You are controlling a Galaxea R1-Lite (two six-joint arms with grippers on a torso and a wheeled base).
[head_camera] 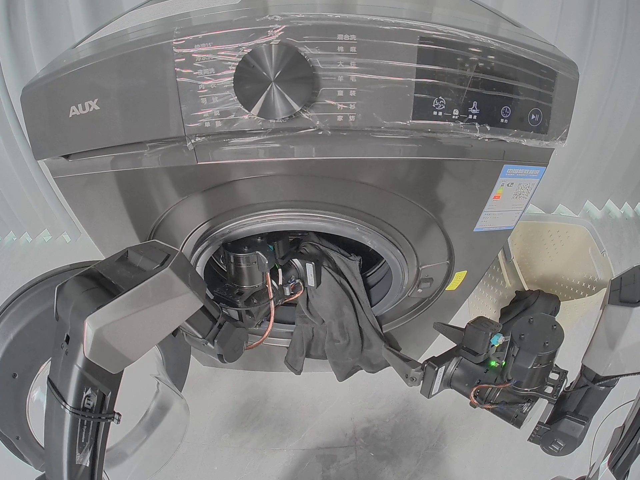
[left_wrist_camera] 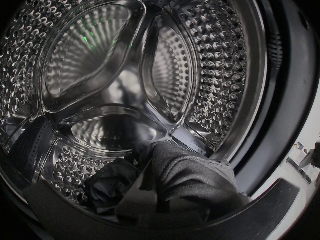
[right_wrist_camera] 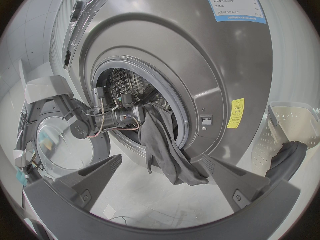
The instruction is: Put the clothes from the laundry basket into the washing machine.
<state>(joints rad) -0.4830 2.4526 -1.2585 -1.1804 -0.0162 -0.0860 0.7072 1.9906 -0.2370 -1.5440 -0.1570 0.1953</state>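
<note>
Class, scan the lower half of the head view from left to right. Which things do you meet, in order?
Open washer door → hanging dark garment → right gripper → laundry basket.

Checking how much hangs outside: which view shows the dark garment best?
Right wrist view: the dark garment hangs full-length over the washer rim. Head view shows it from above; left wrist view, just its bunched end inside the drum.

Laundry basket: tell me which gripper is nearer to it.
Right. The right gripper hangs low before the washing machine, its arm next to the laundry basket. The left gripper is at the mouth of the drum by the dark garment, farther off.
</note>
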